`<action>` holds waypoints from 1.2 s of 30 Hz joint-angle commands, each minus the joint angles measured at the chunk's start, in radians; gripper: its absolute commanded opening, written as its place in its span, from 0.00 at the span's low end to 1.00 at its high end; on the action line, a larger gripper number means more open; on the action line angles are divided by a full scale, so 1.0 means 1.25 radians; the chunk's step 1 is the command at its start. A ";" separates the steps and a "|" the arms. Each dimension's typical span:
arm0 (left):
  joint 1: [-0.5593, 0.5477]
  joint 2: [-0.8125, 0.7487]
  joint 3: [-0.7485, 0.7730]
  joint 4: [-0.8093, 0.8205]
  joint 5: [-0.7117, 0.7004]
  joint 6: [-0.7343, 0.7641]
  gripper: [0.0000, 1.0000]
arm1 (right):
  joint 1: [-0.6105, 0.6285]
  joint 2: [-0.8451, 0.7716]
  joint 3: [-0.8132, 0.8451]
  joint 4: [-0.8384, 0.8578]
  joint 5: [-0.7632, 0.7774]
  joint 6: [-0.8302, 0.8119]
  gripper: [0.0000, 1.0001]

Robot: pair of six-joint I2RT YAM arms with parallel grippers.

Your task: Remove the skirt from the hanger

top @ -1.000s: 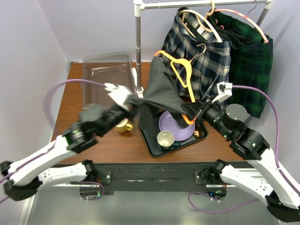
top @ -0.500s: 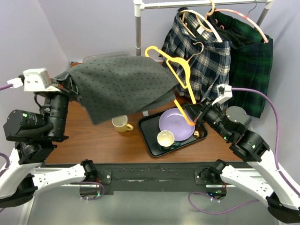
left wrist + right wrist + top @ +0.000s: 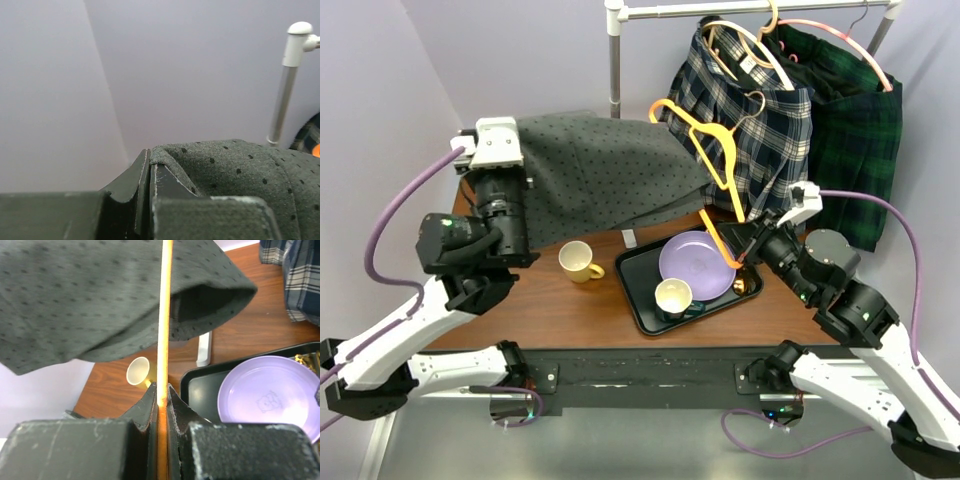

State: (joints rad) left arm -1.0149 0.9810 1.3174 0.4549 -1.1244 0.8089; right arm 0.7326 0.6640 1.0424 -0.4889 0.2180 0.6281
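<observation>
Skirt (image 3: 600, 175) is stretched left-right above the far left of the table. Left gripper (image 3: 149, 167) is clamped on its left edge. Right gripper (image 3: 161, 390) pinches the orange hanger (image 3: 715, 160) at the skirt's right end. Judged: freeing pull runs leftward.

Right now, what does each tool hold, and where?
Left tool pinches an edge of the dark grey dotted skirt; right tool clamps a bar of the orange plastic hanger.
</observation>
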 commanded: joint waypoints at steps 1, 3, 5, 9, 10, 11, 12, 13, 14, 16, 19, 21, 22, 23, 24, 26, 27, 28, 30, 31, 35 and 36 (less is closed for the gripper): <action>0.007 -0.052 0.128 0.156 -0.032 0.173 0.00 | -0.003 -0.017 0.010 0.045 0.062 -0.030 0.00; 0.006 -0.068 0.182 0.142 -0.032 0.193 0.00 | -0.003 -0.015 0.010 0.046 0.067 -0.031 0.00; 0.006 -0.082 0.200 0.165 -0.036 0.237 0.00 | -0.003 -0.011 0.009 0.049 0.066 -0.031 0.00; 0.001 -0.113 0.177 0.106 0.010 0.192 0.00 | -0.004 -0.002 0.007 0.062 0.055 -0.025 0.00; 0.001 -0.106 0.155 0.092 0.016 0.189 0.00 | -0.003 0.000 0.006 0.065 0.049 -0.025 0.00; 0.001 -0.082 0.143 0.104 0.009 0.218 0.00 | -0.003 0.000 0.004 0.070 0.045 -0.023 0.00; 0.001 -0.066 0.132 0.129 0.001 0.250 0.00 | -0.004 0.003 0.004 0.070 0.043 -0.023 0.00; 0.002 -0.050 0.108 0.219 -0.007 0.289 0.00 | -0.003 0.003 0.005 0.070 0.043 -0.023 0.00; 0.002 -0.021 0.097 0.275 -0.009 0.365 0.00 | -0.004 0.004 0.007 0.066 0.042 -0.024 0.00; 0.003 0.003 0.097 0.351 0.013 0.390 0.00 | -0.003 0.001 0.013 0.060 0.043 -0.029 0.00; 0.028 0.043 0.148 0.256 0.054 0.310 0.00 | -0.003 -0.013 0.014 0.054 0.044 -0.036 0.00; 0.112 0.092 0.177 0.229 0.061 0.250 0.00 | -0.003 -0.023 0.010 0.060 0.039 -0.039 0.00; 0.150 0.108 0.215 0.141 0.080 0.210 0.00 | -0.003 -0.033 0.007 0.063 0.037 -0.042 0.00; 0.186 0.141 0.236 0.086 0.094 0.111 0.00 | -0.002 -0.037 0.007 0.067 0.031 -0.042 0.00; 0.269 0.158 0.255 -0.031 0.116 0.055 0.00 | -0.003 -0.039 0.007 0.066 0.028 -0.044 0.00; 0.338 0.219 0.329 -0.138 0.164 -0.094 0.00 | -0.003 -0.043 0.010 0.059 0.026 -0.045 0.00; 0.398 0.236 0.369 -0.201 0.178 -0.129 0.00 | -0.004 -0.042 0.010 0.057 0.023 -0.046 0.00; 0.419 0.253 0.389 -0.221 0.191 -0.158 0.00 | -0.004 -0.044 0.012 0.054 0.021 -0.047 0.00; 0.481 0.296 0.461 -0.296 0.216 -0.253 0.00 | -0.004 -0.045 0.010 0.049 0.016 -0.047 0.00; 0.502 0.326 0.490 -0.326 0.251 -0.322 0.00 | -0.003 -0.044 0.010 0.047 0.015 -0.047 0.00; 0.564 0.401 0.593 -0.361 0.285 -0.377 0.00 | -0.003 -0.049 0.012 0.038 0.017 -0.055 0.00; 0.569 0.416 0.632 -0.397 0.290 -0.384 0.00 | -0.003 -0.050 0.013 0.035 0.018 -0.057 0.00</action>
State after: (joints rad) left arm -0.3492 1.4582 1.9507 0.0494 -0.8787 0.5022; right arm 0.7273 0.6128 1.0416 -0.4805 0.2409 0.5816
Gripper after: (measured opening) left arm 0.027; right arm 0.051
